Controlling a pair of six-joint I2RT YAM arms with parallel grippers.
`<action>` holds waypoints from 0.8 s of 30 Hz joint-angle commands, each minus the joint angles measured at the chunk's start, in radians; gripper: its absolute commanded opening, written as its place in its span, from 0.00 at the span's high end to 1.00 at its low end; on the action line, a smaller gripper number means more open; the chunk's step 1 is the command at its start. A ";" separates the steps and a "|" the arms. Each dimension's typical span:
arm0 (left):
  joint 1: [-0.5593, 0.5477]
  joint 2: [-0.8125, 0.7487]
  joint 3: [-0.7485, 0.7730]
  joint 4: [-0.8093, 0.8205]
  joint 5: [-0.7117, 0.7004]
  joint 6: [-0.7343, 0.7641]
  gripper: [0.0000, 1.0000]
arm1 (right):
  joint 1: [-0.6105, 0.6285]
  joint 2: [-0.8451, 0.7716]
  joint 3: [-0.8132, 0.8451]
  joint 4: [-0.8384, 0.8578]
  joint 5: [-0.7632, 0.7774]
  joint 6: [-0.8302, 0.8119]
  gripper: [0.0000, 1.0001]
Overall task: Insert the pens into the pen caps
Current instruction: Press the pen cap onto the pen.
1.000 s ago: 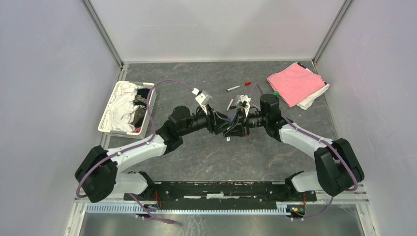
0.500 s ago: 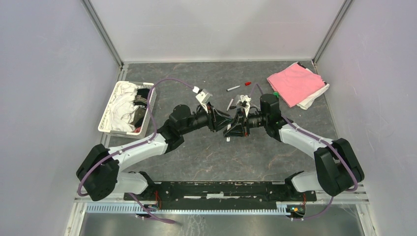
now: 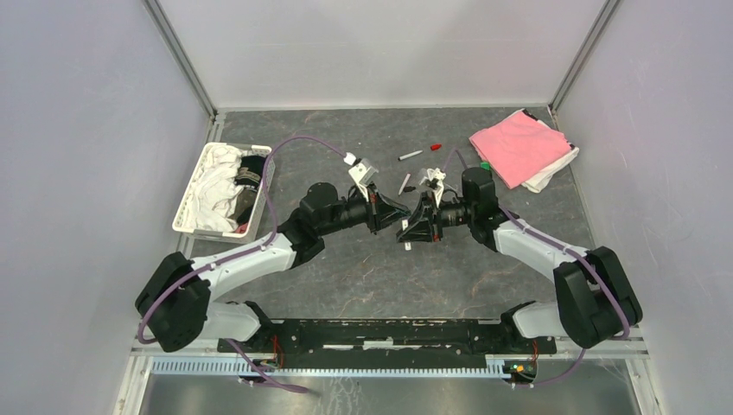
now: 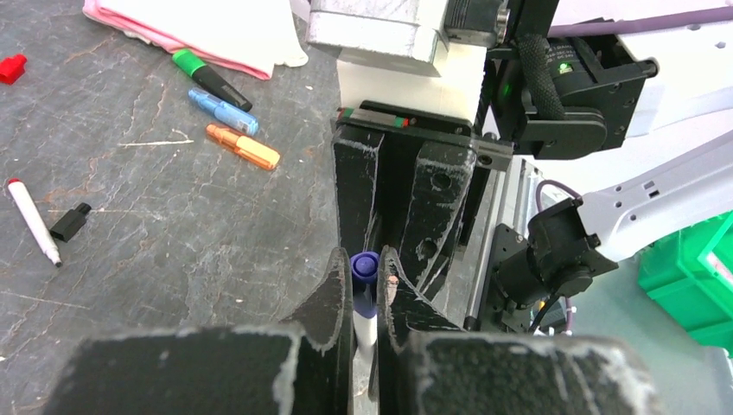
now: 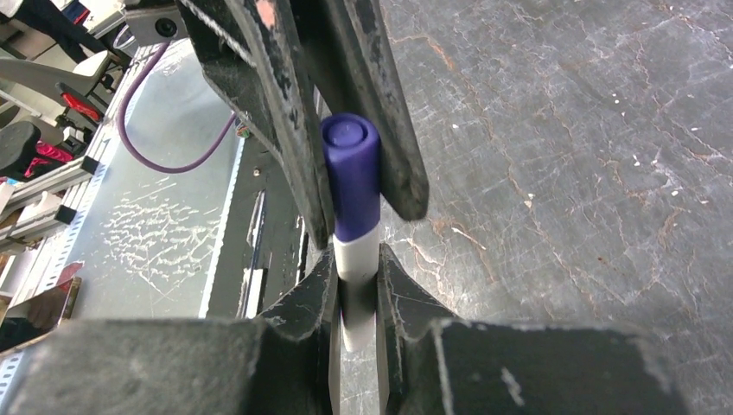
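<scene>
Seating the cap looks like the step in hand. The right tool (image 5: 354, 258) is clamped on the white barrel of a pen (image 5: 354, 290), its jaws almost together with only the barrel between them. The left tool (image 4: 363, 259) is closed tight on that pen's blue-purple cap (image 5: 350, 169), one finger on each side. The two meet over the middle of the bench (image 3: 363, 268), and the pen seems to be held clear of the surface between them. The cap sits over the barrel's end, but whether it is fully home cannot be told.

To do this well, drive the two tools toward each other straight along the pen's axis, with no twist or sideways drift. The barrel is thin and could slip or cock in the right tool's grip. Release the cap only once it will go no further.

Farther out on the bench lies a white pen with a red tip (image 4: 32, 223), just beside a black cap (image 4: 69, 222). Beyond these are an orange marker (image 4: 244, 147), a blue marker (image 4: 222, 111) and a black-and-green marker (image 4: 210, 78) near the pink cloth (image 3: 517, 143). A red cap (image 4: 11, 67) lies apart from them. These seem to be the work left.
</scene>
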 commanded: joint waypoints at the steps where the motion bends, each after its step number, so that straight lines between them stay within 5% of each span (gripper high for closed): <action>1: -0.001 -0.039 -0.034 -0.227 0.037 0.107 0.98 | -0.090 -0.070 -0.023 0.131 0.000 0.049 1.00; 5: -0.001 -0.072 -0.103 -0.205 0.028 0.075 0.98 | -0.108 -0.088 -0.039 0.165 0.006 0.067 1.00; 12: -0.030 0.019 -0.180 0.162 0.044 -0.119 0.98 | -0.105 -0.083 -0.083 0.278 0.026 0.140 1.00; 19: -0.093 0.126 -0.171 0.175 0.143 -0.138 0.98 | -0.119 -0.103 -0.102 0.272 0.051 0.098 1.00; 24: -0.098 0.060 -0.273 0.254 0.063 -0.200 0.98 | -0.123 -0.093 -0.153 0.373 0.058 0.145 1.00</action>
